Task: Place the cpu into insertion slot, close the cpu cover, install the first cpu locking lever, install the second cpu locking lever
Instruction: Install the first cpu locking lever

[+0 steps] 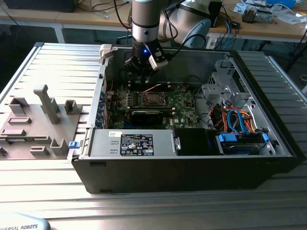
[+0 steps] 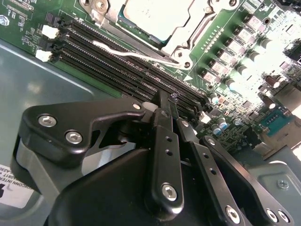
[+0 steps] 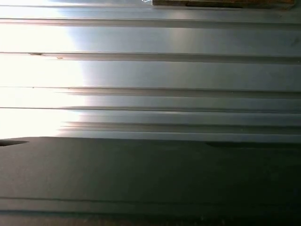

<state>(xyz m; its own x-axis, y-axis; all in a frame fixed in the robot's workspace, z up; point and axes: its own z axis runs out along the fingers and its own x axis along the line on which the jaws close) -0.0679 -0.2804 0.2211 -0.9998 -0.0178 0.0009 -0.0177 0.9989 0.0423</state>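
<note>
ribbed metal table (image 1: 53, 62) carries an open computer case (image 1: 192, 163); silvery cpu (image 2: 157, 16) sits framed in its socket, gripper (image 2: 168, 110) pressed together at twelve o'clock of it

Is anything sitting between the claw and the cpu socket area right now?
Nothing visible does. In the second wrist view the claw hangs over the long black slots, with only those slots and a thin silvery lever raised at a slant between it and the cpu.

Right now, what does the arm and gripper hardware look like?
The arm is a silver-grey cylinder with a dark band, a small blue light glowing at the wrist, and black cables trailing behind. The gripper is matt black: angular linkage plates, slim fingers, fastened with silver hex-socket screws.
</note>
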